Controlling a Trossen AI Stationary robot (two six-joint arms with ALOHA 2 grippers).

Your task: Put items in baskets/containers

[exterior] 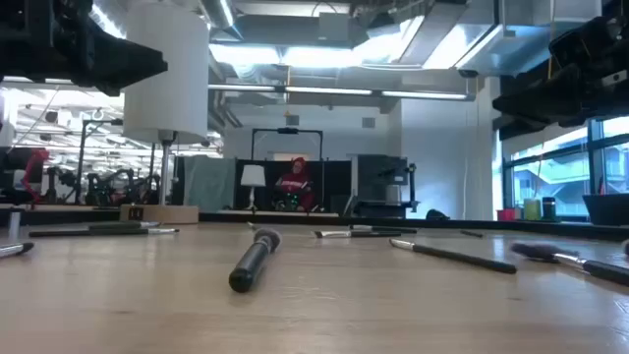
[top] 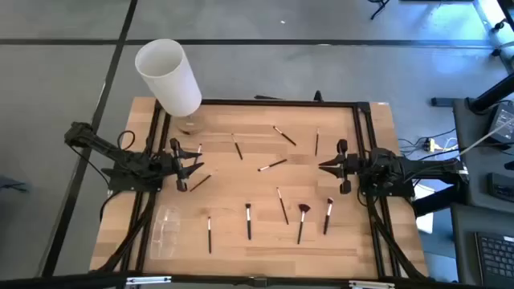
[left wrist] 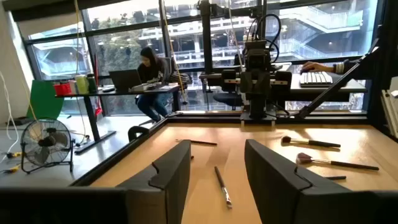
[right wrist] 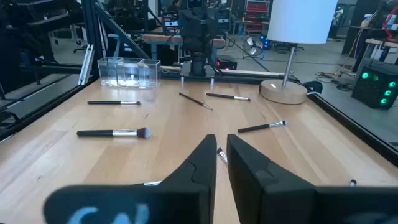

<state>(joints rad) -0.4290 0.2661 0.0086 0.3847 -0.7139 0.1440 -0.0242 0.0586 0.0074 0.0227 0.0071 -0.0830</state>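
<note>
Several thin makeup brushes lie flat and scattered on the wooden table (top: pixel 265 241), among them one with a reddish-brown fan head (top: pixel 303 210). The see-through container (top: pixel 166 231) stands near the table's near-left corner and also shows as the container (right wrist: pixel 129 71). My left gripper (top: pixel 195 166) hovers open at the table's left side; a brush (left wrist: pixel 222 185) lies on the wood ahead of its fingers. My right gripper (top: pixel 325 166) hovers shut at the right side, level with a pale-tipped brush (top: pixel 272 164). Neither gripper touches anything.
A tall white cylinder (top: pixel 169 76) on a round wooden base (right wrist: pixel 283 91) stands at the far-left corner. A black frame (top: pixel 281 103) runs along the table's edges. One dark brush (exterior: pixel 254 261) lies close to the low camera. People sit at desks in the room beyond.
</note>
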